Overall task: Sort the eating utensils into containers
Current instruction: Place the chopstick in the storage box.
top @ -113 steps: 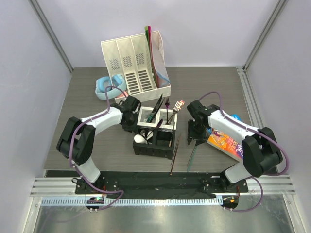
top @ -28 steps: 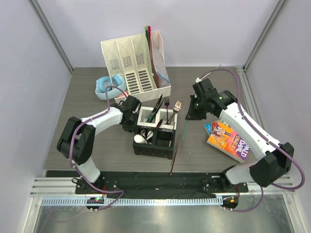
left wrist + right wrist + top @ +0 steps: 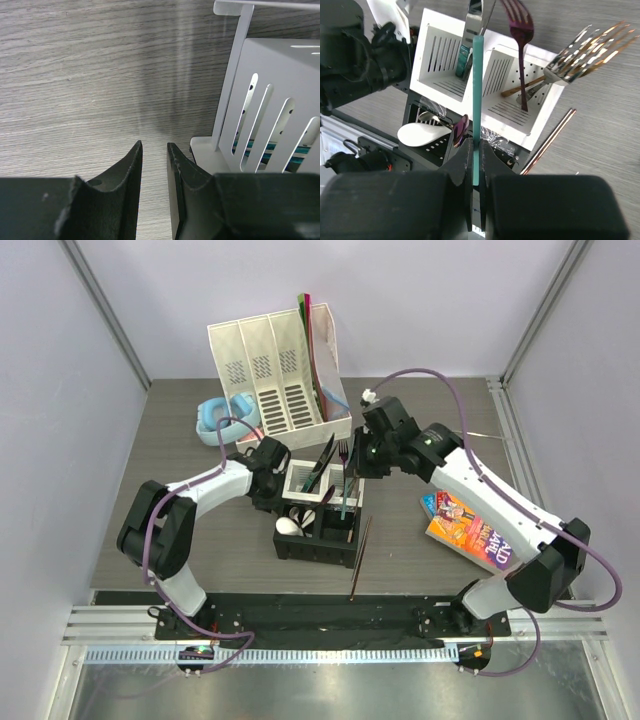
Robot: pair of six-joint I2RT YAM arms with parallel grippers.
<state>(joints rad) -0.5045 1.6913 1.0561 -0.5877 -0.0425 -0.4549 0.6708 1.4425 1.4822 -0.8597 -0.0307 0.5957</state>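
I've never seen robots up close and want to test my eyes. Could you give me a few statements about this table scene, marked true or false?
1. The right gripper is clamped on a thin teal stick. True.
2. The left gripper holds a spoon. False: its fingers stand apart with nothing between them.
3. A white spoon lies in a black compartment of the caddy. True.
4. The book stands inside the caddy. False: it lies flat on the table, right of the caddy.
5. A brown stick lies on the table beside the caddy. True.
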